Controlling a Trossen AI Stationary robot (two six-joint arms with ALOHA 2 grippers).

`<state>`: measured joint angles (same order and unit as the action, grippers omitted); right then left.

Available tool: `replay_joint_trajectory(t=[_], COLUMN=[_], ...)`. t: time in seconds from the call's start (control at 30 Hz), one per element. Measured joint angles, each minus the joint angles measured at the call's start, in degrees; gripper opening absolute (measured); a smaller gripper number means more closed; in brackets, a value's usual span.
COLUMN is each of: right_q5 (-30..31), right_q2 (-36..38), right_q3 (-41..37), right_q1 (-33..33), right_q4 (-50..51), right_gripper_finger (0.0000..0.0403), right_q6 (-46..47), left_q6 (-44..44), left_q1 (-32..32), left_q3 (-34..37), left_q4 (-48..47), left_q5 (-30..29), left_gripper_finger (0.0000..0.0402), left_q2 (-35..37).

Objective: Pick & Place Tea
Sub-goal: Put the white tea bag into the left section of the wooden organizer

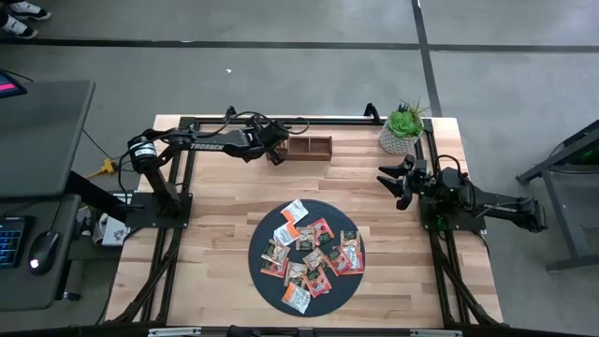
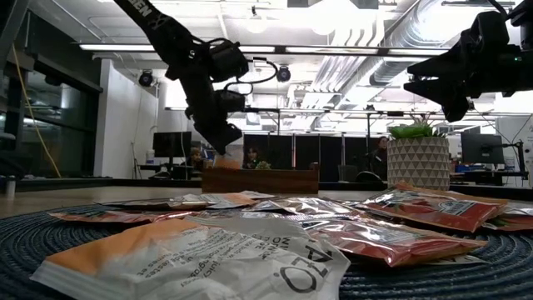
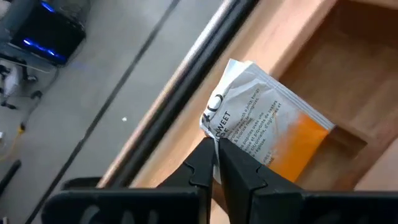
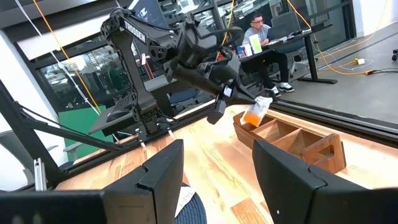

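So this is the drop-off step. The left gripper (image 3: 216,163) sits over the near-left end of the wooden tray (image 1: 309,148), upper middle of the overhead frame, fingers pinched almost together on the corner of a white-and-orange tea sachet (image 3: 264,127) that dangles right above the tray's end compartment. Grip looks like it could be just starting to loosen, hard to say. Next move as I see it: let go so the sachet lands inside, then swing back to the dark round mat (image 1: 264,279) in the lower middle, where the rest of the tea (image 1: 311,253) lies piled. The right gripper (image 1: 401,182) waits at the right side near the potted plant (image 1: 402,125), fingers wide apart and empty
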<state>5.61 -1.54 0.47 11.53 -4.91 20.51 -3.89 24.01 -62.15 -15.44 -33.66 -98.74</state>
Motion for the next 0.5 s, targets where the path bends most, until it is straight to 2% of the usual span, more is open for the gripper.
replay_joint_trajectory(t=[0.2, 0.5], right_q5=[-0.02, 0.0], right_q2=[0.0, 0.0], right_q3=[0.0, 0.0], right_q1=[-0.01, 0.0], right_q4=[-0.01, 0.0], right_gripper_finger=[0.0188, 0.0188], right_q6=[0.0, 0.0], left_q6=[0.07, -0.36], left_q1=[0.0, 0.0], left_q3=[0.02, 0.0], left_q4=[0.13, 0.68], left_q5=[0.17, -0.25], left_gripper_finger=[0.0046, 0.0054], left_q2=[-0.59, -0.59])
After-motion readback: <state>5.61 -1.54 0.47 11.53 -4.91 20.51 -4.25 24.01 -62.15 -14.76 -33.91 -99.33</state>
